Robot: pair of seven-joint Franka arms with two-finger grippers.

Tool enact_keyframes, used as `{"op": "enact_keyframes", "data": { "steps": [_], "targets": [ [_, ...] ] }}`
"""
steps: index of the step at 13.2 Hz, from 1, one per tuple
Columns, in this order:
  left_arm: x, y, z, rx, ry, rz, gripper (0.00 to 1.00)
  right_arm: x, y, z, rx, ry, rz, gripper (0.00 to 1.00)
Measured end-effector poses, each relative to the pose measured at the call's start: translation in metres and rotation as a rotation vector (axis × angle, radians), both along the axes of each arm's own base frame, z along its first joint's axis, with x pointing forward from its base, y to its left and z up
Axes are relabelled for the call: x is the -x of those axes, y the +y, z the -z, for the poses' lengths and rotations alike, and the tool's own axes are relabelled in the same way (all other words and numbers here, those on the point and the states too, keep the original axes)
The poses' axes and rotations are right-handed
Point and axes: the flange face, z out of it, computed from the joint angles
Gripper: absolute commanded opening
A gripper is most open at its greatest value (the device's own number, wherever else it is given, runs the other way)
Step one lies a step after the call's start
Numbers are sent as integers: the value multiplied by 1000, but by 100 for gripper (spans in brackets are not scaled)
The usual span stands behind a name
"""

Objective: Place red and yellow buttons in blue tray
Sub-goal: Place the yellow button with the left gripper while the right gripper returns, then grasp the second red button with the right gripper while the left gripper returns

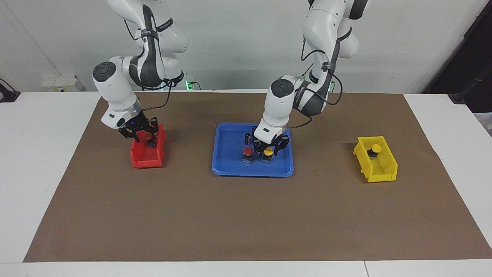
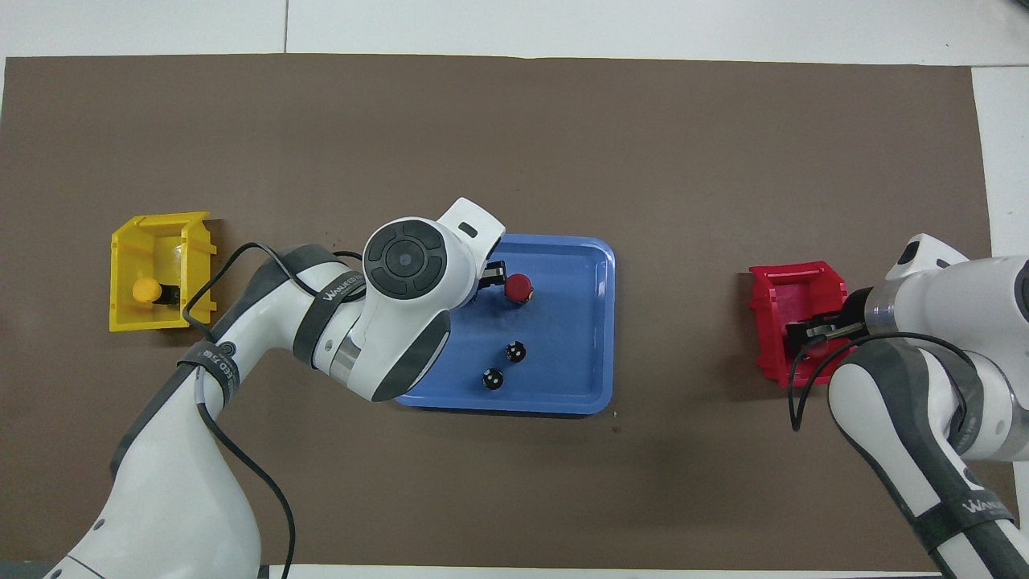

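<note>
Inside the blue tray, a red button at twelve o'clock and two dark cylinders at six crowd the middle, the left gripper fills nine o'clock, and three o'clock lies open.

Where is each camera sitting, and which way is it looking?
Facing view: high up across the table, looking back at the robots; both arms hang from the top, left claw in the blue tray, right claw in the red bin.
Overhead view: high above the robots' end, looking steeply down; arms enter from the bottom.
Both show the tray, red bin and yellow bin.
</note>
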Motion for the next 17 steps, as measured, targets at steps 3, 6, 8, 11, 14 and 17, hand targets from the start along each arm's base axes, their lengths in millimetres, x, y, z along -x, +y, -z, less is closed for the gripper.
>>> {"op": "enact_keyframes", "data": {
  "steps": [3, 6, 8, 11, 14, 17],
  "targets": [
    [-22, 54, -90, -18, 17, -60, 89, 7, 0, 9, 0, 12, 1, 63],
    [-59, 168, -122, -44, 46, 0, 89, 14, 0, 13, 1, 21, 2, 56],
    [-85, 258, -116, -50, 56, 17, 84, 17, 0, 14, 2, 24, 2, 43],
    [-96, 377, -95, -51, 49, 57, 77, 19, 0, 14, 2, 25, 1, 31],
    [-79, 429, -61, -51, 30, 55, 64, 5, 2, -12, -5, 59, -6, 31],
    [-60, 433, -33, -49, 45, 80, 64, -46, 45, -88, -21, 65, 14, 31]
  ]
}}
